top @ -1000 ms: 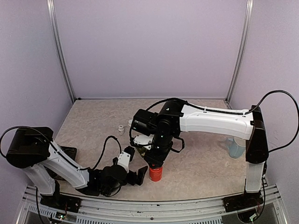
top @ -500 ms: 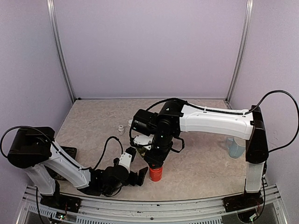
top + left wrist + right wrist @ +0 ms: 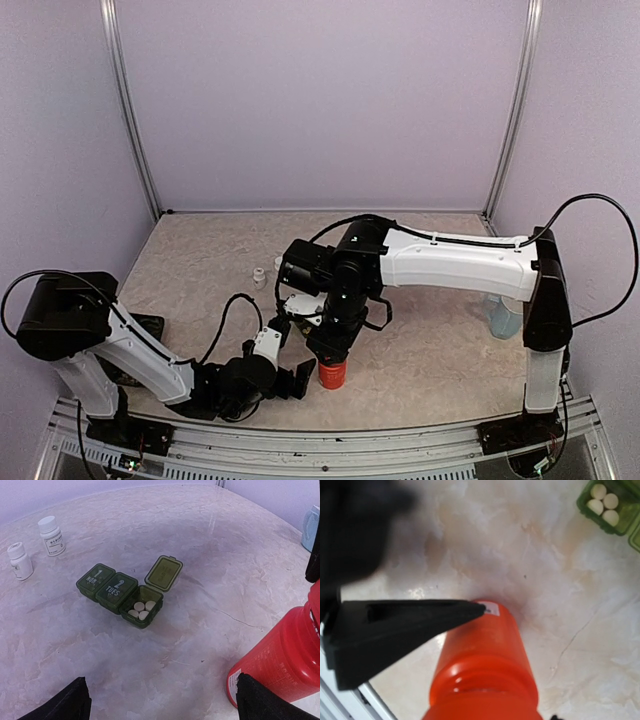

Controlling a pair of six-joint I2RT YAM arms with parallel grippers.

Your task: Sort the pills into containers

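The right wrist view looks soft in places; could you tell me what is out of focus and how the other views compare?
Right wrist: a dark shape at the upper left is smeared by blur and the red bottle is soft, yet the pills read clearly. Left wrist: sharp on the containers, with wide-angle bending of the table. Top external: even light, faint shadows.

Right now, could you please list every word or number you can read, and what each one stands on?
"1 MON": closed end lid of the small dark green plastic pill strip.
"2 TUES": closed middle lid.
Unreadable: embossed marks on the open third lid.
Too small: labels on the two small white plastic bottles.
Blurred: white label on the red plastic bottle.
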